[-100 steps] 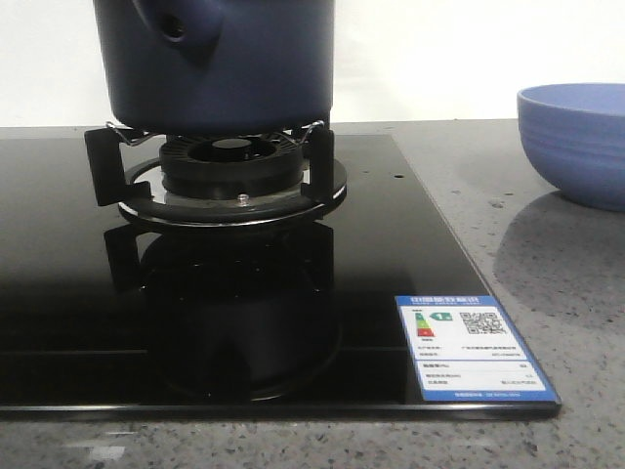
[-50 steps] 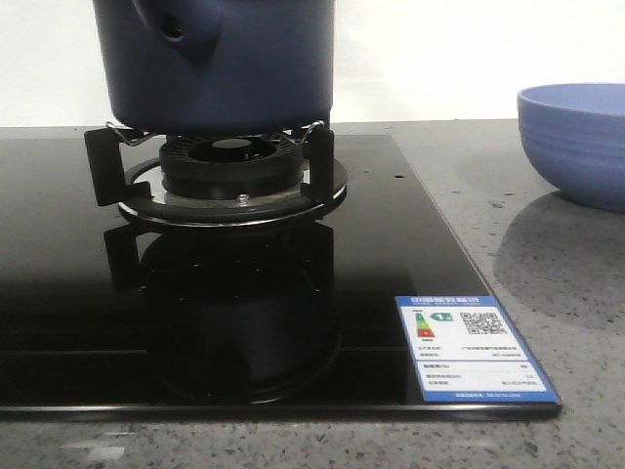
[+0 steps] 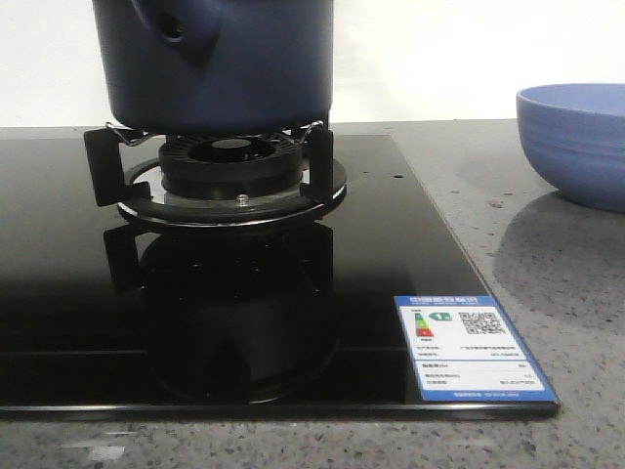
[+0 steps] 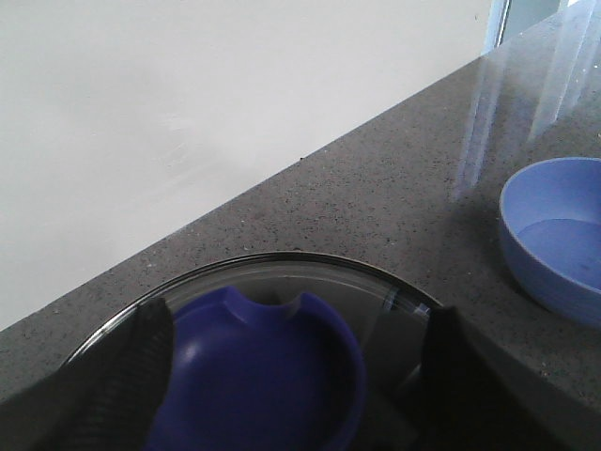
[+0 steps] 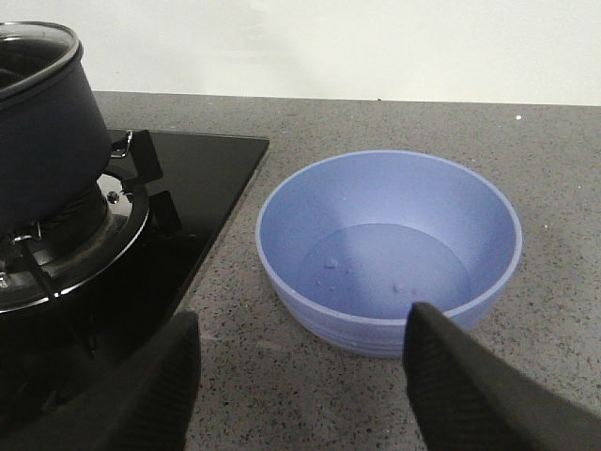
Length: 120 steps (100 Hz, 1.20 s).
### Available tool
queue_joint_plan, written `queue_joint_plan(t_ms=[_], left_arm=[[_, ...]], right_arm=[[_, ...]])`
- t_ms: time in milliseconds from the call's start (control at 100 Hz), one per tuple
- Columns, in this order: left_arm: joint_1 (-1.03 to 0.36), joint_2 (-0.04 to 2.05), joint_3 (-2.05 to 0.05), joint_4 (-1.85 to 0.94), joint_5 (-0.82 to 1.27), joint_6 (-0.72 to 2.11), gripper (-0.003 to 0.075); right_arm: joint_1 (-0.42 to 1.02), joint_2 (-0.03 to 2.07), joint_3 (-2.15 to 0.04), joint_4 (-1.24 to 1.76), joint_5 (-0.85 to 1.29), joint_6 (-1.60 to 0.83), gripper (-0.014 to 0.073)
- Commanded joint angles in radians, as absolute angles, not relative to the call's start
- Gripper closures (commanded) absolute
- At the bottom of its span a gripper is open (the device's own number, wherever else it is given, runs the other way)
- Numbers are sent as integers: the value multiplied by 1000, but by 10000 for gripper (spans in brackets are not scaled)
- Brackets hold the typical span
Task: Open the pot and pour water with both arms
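Lid-opening step: left gripper [image 4: 296, 376] spread wide over pot [image 3: 220, 59] lid [image 4: 263, 310]; right gripper [image 5: 300, 376] spread, lower frame, empty; closing on knob [image 4: 258, 371] required next.

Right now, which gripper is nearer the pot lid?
Left. The left gripper is just above the glass lid, fingers either side of its blue knob. The right gripper is off beside the bowl.
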State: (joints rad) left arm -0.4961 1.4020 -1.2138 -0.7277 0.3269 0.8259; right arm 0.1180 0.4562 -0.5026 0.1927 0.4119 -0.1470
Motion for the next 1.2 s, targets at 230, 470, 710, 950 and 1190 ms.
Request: queue_joint_plan(t_ms=[230,470,710,950,1190], left_arm=[[-424,1336,-1235,-738,344,815,181],[-415,1334,-1235,-850,388,893,182],[-415,1350,-1235,-880,411,955,185],[-415,1366,-1235,-919,401,1024,186],[-415,1377,-1235,-919,390,1030,207]], right_arm=[[117,470,-539,187,344,-155,176],[117,470,-539,187,338,-155,176],[117,470,-539,187,338,-155,176],[117,470,-539,187,338,-155,176],[117,470,-539,189,337,-155,176]])
